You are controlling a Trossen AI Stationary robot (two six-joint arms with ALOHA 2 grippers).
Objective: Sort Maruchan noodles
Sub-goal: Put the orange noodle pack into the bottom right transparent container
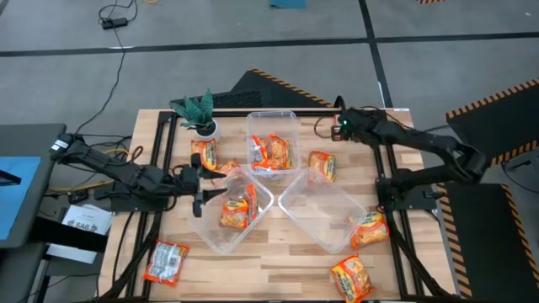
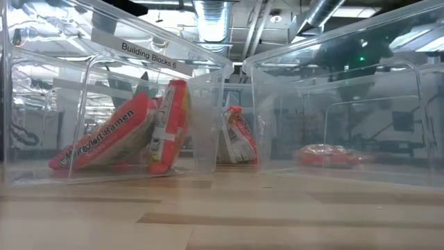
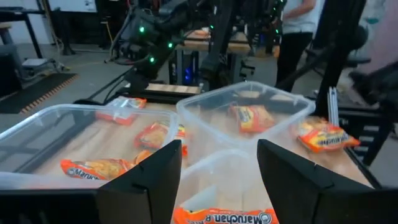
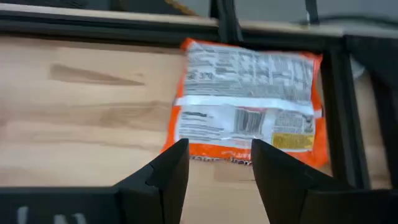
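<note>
**Noodle sort partway done**

I count packets (image 1: 238, 207) in two of three tubs (image 1: 232, 241); several lie loose on the wooden surface (image 1: 278, 261). My left pincer (image 1: 199, 199) hangs open at the near-left tub's rim, empty. My right pincer (image 4: 219, 163) hovers open above a face-down packet (image 4: 249, 109) at the far edge. Beyond, a workshop floor with cables; a person stands behind.
</note>
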